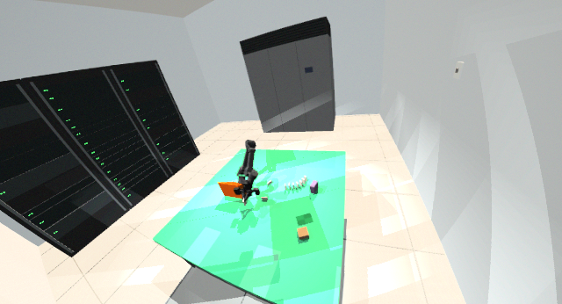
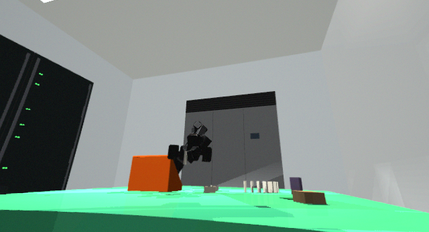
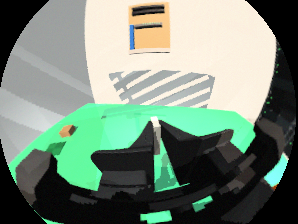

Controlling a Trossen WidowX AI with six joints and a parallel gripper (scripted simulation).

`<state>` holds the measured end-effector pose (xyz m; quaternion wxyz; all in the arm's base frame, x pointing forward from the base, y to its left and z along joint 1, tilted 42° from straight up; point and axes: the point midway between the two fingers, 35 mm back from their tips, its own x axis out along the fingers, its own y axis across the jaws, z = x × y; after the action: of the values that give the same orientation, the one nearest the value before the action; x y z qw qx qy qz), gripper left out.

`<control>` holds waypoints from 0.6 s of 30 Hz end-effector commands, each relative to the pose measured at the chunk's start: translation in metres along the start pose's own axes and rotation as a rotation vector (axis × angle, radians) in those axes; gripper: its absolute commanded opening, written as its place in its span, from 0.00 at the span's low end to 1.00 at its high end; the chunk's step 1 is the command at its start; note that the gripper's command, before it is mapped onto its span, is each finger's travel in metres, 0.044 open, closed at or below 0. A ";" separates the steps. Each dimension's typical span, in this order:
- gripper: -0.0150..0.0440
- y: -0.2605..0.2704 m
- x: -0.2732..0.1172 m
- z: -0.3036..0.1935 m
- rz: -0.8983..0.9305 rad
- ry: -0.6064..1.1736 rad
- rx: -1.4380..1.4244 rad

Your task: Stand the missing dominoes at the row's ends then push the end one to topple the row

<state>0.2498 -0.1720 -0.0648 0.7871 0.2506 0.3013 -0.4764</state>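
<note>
My gripper (image 1: 245,198) (image 2: 185,152) (image 3: 154,123) is shut on a white domino (image 2: 185,158) (image 3: 157,138), which is held roughly upright in the air beside the orange box. A curved row of several white dominoes stands on the table, with its left end domino (image 1: 285,187) (image 2: 244,186) well to the right of the gripper. One loose domino (image 1: 264,199) (image 2: 210,189) lies flat between the gripper and the row. Another loose domino (image 1: 270,182) lies farther back, left of the row; in the exterior view it is mostly hidden.
An orange box (image 1: 229,190) (image 2: 149,174) stands left of and partly behind the gripper. A purple block (image 1: 313,187) (image 2: 295,184) stands just beyond the row's right end. An orange-brown block (image 1: 303,233) (image 2: 309,197) (image 3: 67,131) lies nearer the front on the green table (image 1: 198,234).
</note>
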 end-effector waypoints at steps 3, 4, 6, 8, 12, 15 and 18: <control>0.29 -0.006 -0.019 0.003 0.026 -0.089 0.049; 0.29 -0.006 -0.021 0.004 0.028 -0.097 0.053; 0.29 -0.006 -0.021 0.004 0.029 -0.099 0.055; 0.29 -0.006 -0.021 0.004 0.029 -0.099 0.055; 0.29 -0.006 -0.021 0.004 0.029 -0.099 0.055; 0.29 -0.006 -0.021 0.004 0.029 -0.099 0.055; 0.29 -0.006 -0.021 0.004 0.029 -0.099 0.055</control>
<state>0.2398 -0.1654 -0.0471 0.8019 0.2515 0.2456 -0.4831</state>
